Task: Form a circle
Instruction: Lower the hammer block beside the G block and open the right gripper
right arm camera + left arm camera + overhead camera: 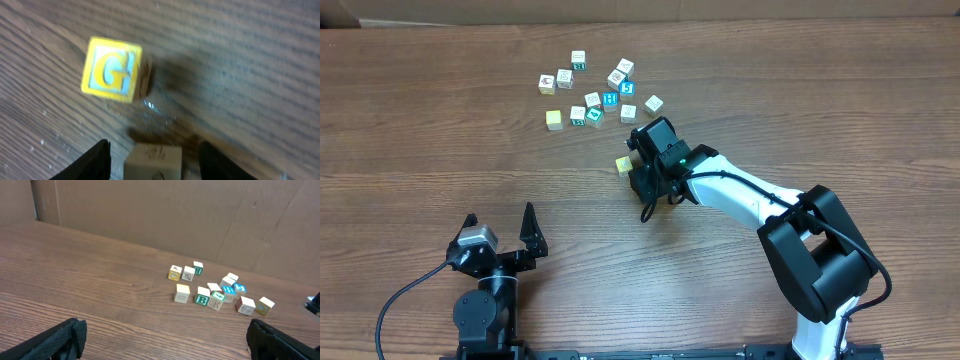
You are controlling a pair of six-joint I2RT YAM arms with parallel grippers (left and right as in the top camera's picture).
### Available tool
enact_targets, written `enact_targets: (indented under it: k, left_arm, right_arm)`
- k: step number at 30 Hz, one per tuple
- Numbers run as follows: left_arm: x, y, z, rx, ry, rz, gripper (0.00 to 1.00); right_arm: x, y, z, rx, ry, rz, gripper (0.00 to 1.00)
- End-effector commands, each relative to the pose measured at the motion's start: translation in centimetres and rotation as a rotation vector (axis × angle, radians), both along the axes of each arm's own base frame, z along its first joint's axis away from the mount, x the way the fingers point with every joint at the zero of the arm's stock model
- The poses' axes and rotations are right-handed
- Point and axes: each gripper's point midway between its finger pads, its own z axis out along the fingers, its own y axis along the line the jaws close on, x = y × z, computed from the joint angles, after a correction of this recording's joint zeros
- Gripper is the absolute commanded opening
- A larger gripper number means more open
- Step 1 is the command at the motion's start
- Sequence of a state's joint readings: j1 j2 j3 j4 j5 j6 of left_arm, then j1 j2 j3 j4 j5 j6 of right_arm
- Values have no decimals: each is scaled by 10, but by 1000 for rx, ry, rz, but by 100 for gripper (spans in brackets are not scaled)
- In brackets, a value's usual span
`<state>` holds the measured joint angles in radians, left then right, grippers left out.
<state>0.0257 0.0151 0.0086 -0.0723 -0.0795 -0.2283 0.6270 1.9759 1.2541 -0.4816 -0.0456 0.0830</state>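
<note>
So, the step in hand looks like a placement: the right gripper (154, 149) is held low over the table (440, 130) with its jaws part-spread, and a pale cube (152, 161) sits between them with a sliver of gap showing on each side, so it reads as let go rather than pinched. A yellow G cube (111, 70) is parked near it, apart and not touching, and those two are all that can be made out of the circle (623, 165), which lies on bare wood just below the loose bunch (592, 100) and mostly under the right wrist in the overhead view. More may be hidden there; it can't be told. Next, the right gripper would be closed on the pale cube again, then another cube picked from the bunch and set beside these on a curve. Counts: two cubes seen at the circle, roughly thirteen in the bunch (packed tight, so give or take one), two arms. The left gripper (500, 216) is parked near the table's front edge, spread wide, nothing in it.
</note>
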Motion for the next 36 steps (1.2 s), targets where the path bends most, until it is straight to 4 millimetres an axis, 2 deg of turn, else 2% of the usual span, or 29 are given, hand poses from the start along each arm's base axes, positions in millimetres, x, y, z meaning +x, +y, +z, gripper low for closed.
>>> enact_targets:
  k: [1, 6, 14, 17, 21, 23, 24, 25, 29, 33, 36]
  left_arm:
    - [0, -2, 1, 23, -6, -9, 100]
    - [0, -1, 1, 22, -6, -8, 99]
    - [0, -1, 1, 23, -6, -8, 99]
    - [0, -1, 1, 23, -6, -8, 100]
    - [0, -1, 1, 22, -5, -8, 99]
    - [0, -1, 1, 22, -6, -8, 100]
    - [0, -1, 1, 22, -6, -8, 99]
    - [0, -1, 1, 22, -6, -8, 99]
    - [0, -1, 1, 22, -5, -8, 99]
    - [0, -2, 1, 22, -6, -9, 99]
    - [0, -2, 1, 23, -6, -9, 99]
  right_arm:
    - [12, 6, 30, 36, -46, -7, 57]
    - [4, 0, 46, 21, -25, -7, 58]
    - [-24, -20, 12, -74, 106, -7, 57]
    - [-24, -20, 8, -78, 111, -6, 57]
    - [-23, -19, 8, -76, 108, -7, 44]
    - [-23, -19, 8, -76, 108, -6, 44]
    - [-23, -19, 8, -75, 107, -6, 50]
    - [-23, -19, 8, -75, 107, -6, 51]
    - [-23, -19, 3, -72, 100, -3, 51]
    - [-22, -19, 0, -71, 99, -3, 42]
    - [-22, -19, -5, -76, 106, -3, 41]
